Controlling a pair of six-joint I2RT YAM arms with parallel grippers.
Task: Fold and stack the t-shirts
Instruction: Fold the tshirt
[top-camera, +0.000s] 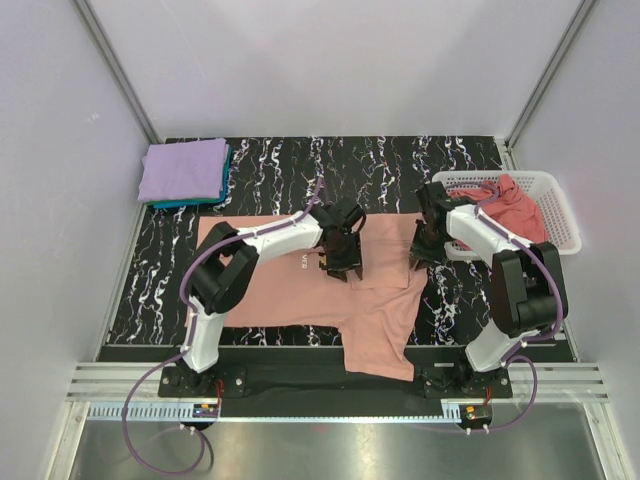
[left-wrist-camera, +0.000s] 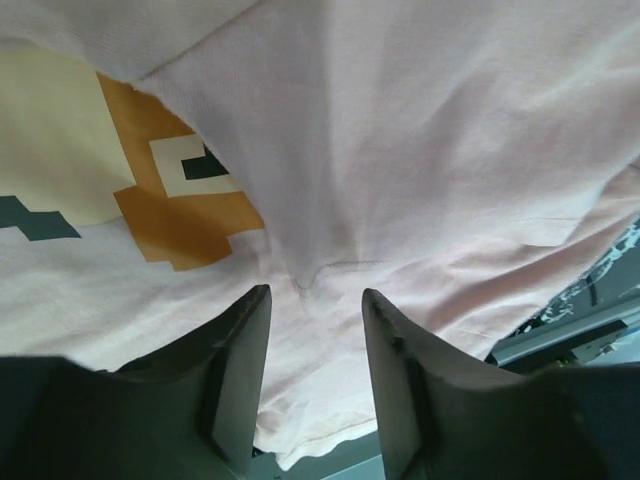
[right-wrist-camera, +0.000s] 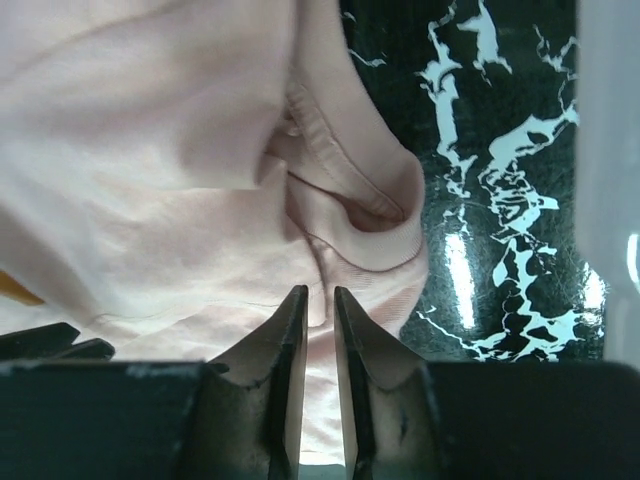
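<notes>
L gripper (left-wrist-camera: 315, 300): fingers apart, nothing pinched. The salmon-pink t-shirt (left-wrist-camera: 430, 170) lies loose under the gap, just beside its orange pixel print (left-wrist-camera: 180, 215). R gripper (right-wrist-camera: 318, 300): fingers nearly together w/ a thin fold of the same shirt in the slit, not yet clamped on cloth, right by a ribbed edge (right-wrist-camera: 350, 190) (collar or cuff, can't tell which). Risks, as I judge: neither side is held yet, and w/ only the R gripper closing a pull by the R arm prob. drags the shirt askew or bunches it instead of folding, and a thin pinch may slip. Shirt sits mid black marble table (top-camera: 280, 170), under both grippers, mostly flat. Its long axis runs left-right, ribbed end twd the R arm, w/ one flap reaching past the near edge, which could tug the rest off. Further out: lavender t-shirt (top-camera: 182, 170) folded on a teal t-shirt (top-camera: 190, 203) at far left; rose-pink t-shirt (top-camera: 505, 205) in the white lattice basket (top-camera: 560, 215) at right.
</notes>
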